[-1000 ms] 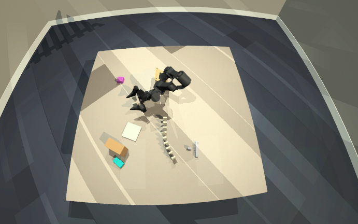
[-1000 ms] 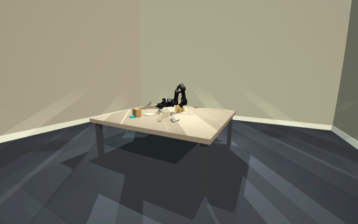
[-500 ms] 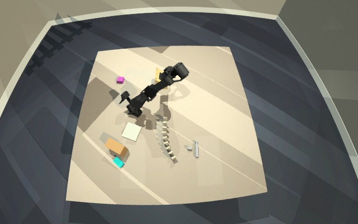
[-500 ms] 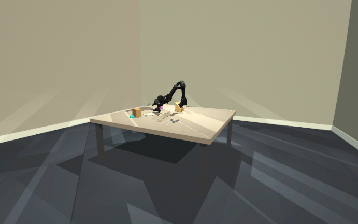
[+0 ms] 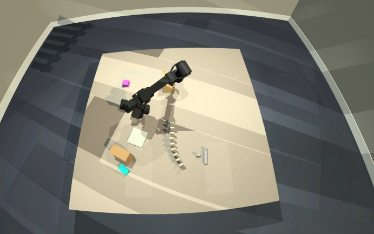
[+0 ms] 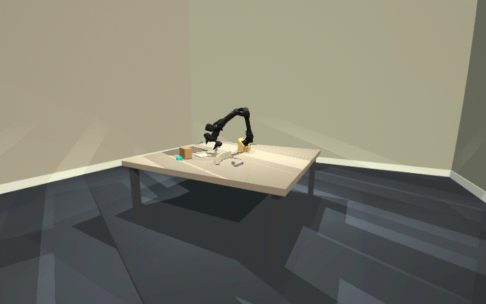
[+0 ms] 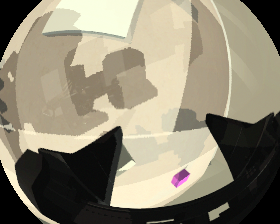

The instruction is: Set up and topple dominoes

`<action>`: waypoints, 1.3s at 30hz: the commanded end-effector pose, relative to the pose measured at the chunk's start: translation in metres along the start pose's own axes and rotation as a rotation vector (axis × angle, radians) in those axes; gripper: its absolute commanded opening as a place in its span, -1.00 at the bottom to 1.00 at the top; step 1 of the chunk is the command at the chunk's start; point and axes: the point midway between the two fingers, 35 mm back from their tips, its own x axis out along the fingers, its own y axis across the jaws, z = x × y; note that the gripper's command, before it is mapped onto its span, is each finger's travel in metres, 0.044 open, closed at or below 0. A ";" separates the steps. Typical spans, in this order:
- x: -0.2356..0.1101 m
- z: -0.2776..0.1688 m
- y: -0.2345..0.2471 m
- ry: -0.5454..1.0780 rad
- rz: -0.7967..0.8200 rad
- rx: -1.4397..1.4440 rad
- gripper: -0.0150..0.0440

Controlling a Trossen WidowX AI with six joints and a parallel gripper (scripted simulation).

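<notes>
Fully spread and gripping nothing, the gripper [image 5: 137, 111] is hanging above the table [image 5: 234, 186], well short of the near end of the row of standing dominoes [image 5: 174, 145] and off to that row's side where the white sheet [image 5: 137, 137] is lying. The arm [image 5: 156, 87] is reaching out from its tan base block [image 5: 169, 88].

Taking the row as the landmark: the loose pieces are lying flat on the side opposite the white sheet, level with the row's far end. 1 long grey domino [image 5: 205, 155] and 1 small grey piece [image 5: 197, 155] are sitting just beside each other there. An orange box [image 5: 121, 153] and a cyan block [image 5: 123, 169] are sitting beyond the white sheet, and a magenta block [image 5: 125, 83] is lying well away past the row's near end.

Judging by its look, the grey domino is a thin, stiff, light slab, likely to tip at the slightest nudge once stood up. Pinching it across its narrow faces near the middle would probably be steadiest, releasing only when it is square on the table.

Several things are hard to make out. The wrist view is showing only the 2 dark fingers, pale table, the white sheet and the magenta block; neither row nor loose pieces are appearing in it. Whether the small grey piece is a second domino is unclear. The row's near end is sitting in the arm's shadow, so the count of standing pieces is uncertain.
</notes>
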 end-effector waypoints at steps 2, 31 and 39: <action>-0.063 -0.032 0.001 -0.116 0.445 -0.346 1.00; -0.007 -0.033 0.036 -0.147 0.484 -0.373 1.00; 0.001 -0.033 0.041 -0.148 0.485 -0.373 0.91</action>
